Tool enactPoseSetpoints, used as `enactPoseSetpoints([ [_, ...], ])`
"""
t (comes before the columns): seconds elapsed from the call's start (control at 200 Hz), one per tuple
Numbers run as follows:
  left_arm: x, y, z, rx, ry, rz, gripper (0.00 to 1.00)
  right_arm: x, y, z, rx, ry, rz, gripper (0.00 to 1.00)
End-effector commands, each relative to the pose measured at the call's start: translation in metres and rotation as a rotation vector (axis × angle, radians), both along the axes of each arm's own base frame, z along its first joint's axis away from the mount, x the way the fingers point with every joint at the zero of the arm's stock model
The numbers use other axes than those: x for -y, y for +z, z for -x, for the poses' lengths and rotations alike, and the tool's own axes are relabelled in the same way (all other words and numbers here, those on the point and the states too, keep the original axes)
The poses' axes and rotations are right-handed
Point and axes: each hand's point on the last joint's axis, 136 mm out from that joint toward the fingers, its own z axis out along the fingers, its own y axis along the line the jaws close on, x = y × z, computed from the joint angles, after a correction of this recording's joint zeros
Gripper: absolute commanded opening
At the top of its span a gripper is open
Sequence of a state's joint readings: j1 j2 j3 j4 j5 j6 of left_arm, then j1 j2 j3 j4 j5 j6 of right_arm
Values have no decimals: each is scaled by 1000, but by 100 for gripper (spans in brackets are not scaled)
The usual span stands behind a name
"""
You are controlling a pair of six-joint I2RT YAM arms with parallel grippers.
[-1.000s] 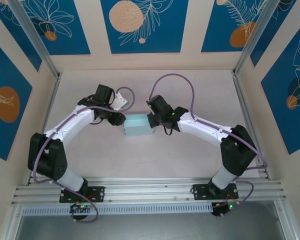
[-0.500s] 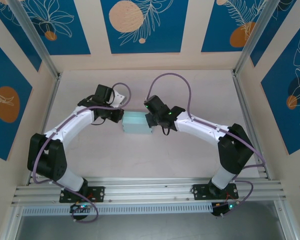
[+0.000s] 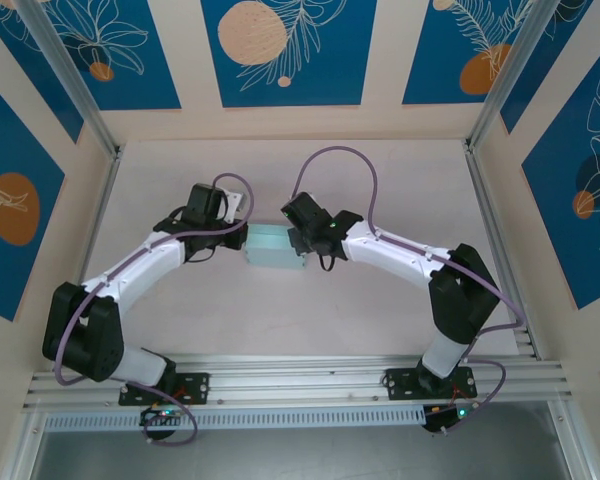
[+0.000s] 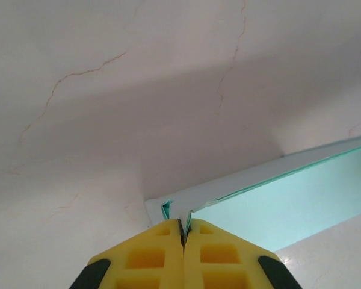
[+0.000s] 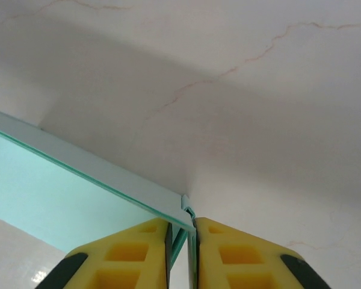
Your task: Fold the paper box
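Your left gripper is clamped tight on a thin flap at the corner of the paper box. Your right gripper stands a crack apart with the box's other corner edge between its fingers; you cannot tell whether it pinches. The box lies mid-frame on the table, between both grippers.

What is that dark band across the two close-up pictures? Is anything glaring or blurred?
Left wrist view: a soft grey shadow lies on the table beside the paper box. Right wrist view: the same soft shadow, and a small bright glint on the table at the lower left. Top view: even light, sharp throughout.
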State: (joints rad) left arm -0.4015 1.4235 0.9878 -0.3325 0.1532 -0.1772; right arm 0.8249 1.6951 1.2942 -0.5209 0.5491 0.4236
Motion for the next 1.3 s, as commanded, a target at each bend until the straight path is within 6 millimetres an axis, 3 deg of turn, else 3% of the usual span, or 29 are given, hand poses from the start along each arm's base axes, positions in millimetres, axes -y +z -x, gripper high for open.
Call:
enactPoseSetpoints([
  [0.0,2,6,2,20,9,6,0,-3,-1,9,-37,-12,-5,20],
  [0.1,-1,4,2,19,10,-15,0,1,2,11,-33,-17,3,21],
  [0.285,-2,5,3,24,2,-38,0,8,11,10,-19,-41,27,37],
  [0.63,2,6,2,38,-24,-89,0,8,21,2,-1,-40,42,39],
  [0.77,6,10,-2,48,-55,-111,0,19,26,-10,7,-41,57,47],
  [0.955,12,20,-9,60,-122,-164,0,24,23,-19,-48,34,12,48],
  [1.115,12,13,-10,35,-151,-207,0,17,23,-22,-61,114,-25,48],
  [1.295,13,3,-10,9,-194,-246,0,20,44,-41,20,260,-13,51],
])
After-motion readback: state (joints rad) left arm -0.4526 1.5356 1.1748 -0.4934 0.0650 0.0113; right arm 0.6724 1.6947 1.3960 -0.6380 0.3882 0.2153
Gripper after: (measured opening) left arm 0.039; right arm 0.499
